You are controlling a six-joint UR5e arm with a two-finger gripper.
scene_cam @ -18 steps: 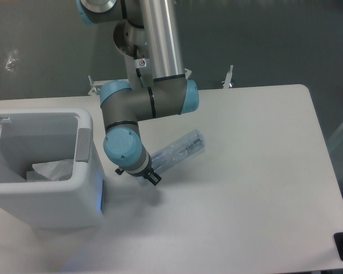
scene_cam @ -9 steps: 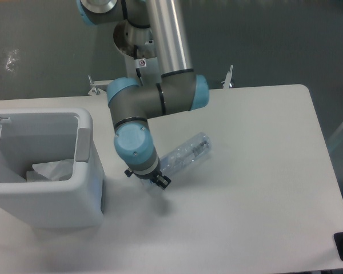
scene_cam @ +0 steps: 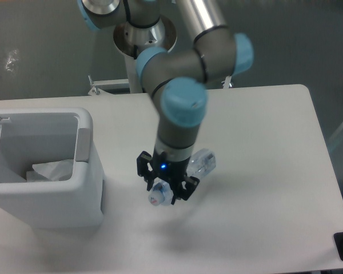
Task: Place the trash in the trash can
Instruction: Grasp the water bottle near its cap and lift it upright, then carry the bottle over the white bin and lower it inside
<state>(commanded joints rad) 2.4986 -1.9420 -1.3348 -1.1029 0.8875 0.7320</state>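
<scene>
Trash is seen in two places. A crushed clear plastic bottle (scene_cam: 186,171) is gripped by the gripper (scene_cam: 167,187), whose two dark fingers are closed around the bottle near its capped end. The cap end, white with a small dark mark, protrudes below and to the left of the fingers, while the bottle's clear body sticks out behind the gripper to the upper right, partly hidden by the wrist. The bottle is angled, with the cap end lower in the picture. It is lifted clear of the table (scene_cam: 263,171), and a soft shadow is cast on the surface just below the gripper.

A small blue light is lit on the gripper body, just above the fingers. The arm (scene_cam: 183,85) comes down from the upper part of the picture, with its blue-capped joints stacked directly above the gripper.

The trash can (scene_cam: 86,188) is set well to the left of the gripper, at the table's left edge, with its opening facing up and a grey patch on the rim nearest the gripper. Inside it, a crumpled white wrapper (scene_cam: 48,170) is lying against the near wall; any print on it is too faint to be made out.
</scene>
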